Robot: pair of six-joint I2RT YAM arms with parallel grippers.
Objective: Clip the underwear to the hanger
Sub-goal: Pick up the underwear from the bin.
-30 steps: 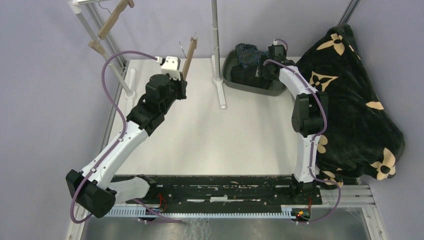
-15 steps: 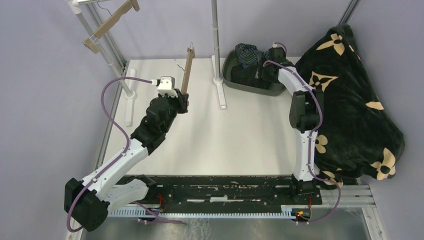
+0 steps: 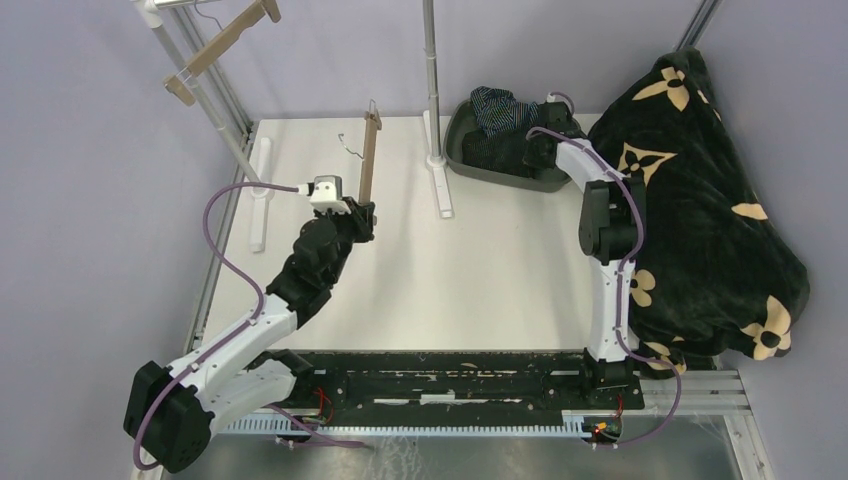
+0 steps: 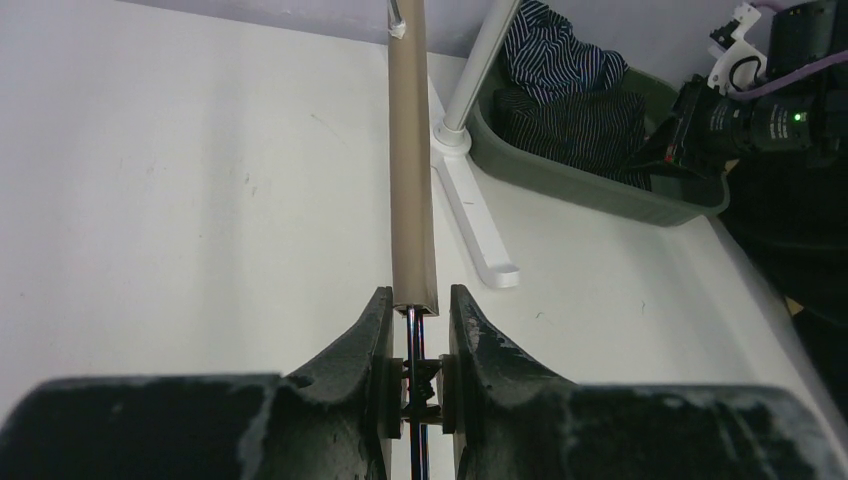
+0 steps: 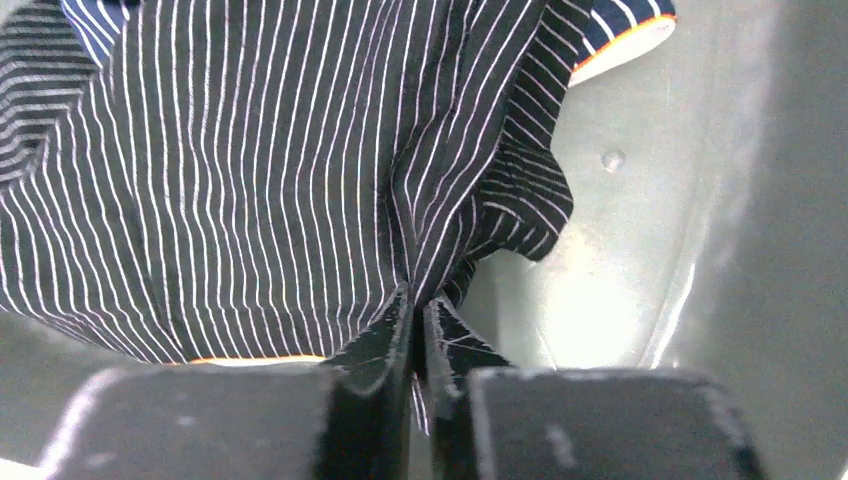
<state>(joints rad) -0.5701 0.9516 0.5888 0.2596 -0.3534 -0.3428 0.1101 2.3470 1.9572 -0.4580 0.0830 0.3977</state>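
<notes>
Room: lavender walls (image 3: 90,200) close in behind a metal rail frame; a spare hanger (image 3: 220,45) hangs at 11 o'clock.
Surface: white table (image 3: 480,270), with a white stand pole (image 3: 432,80) at 12 o'clock.
Blanket: black blanket (image 3: 700,220) with tan flowers heaped over the 3 o'clock edge.
Tub: grey-green tub (image 3: 500,175) at 1 o'clock, holding both garments.
Left gripper (image 4: 412,345): fingers nearly together, pinching the thin metal fitting at the near end of the wooden hanger (image 4: 412,180), held over the table toward 11 o'clock.
Right gripper (image 5: 418,320): down in the tub, fingers almost pressed together, nipping a fold of the black pinstriped underwear (image 5: 250,180).
Navy underwear (image 3: 500,103): at the tub's far side, touching the black one.
</notes>
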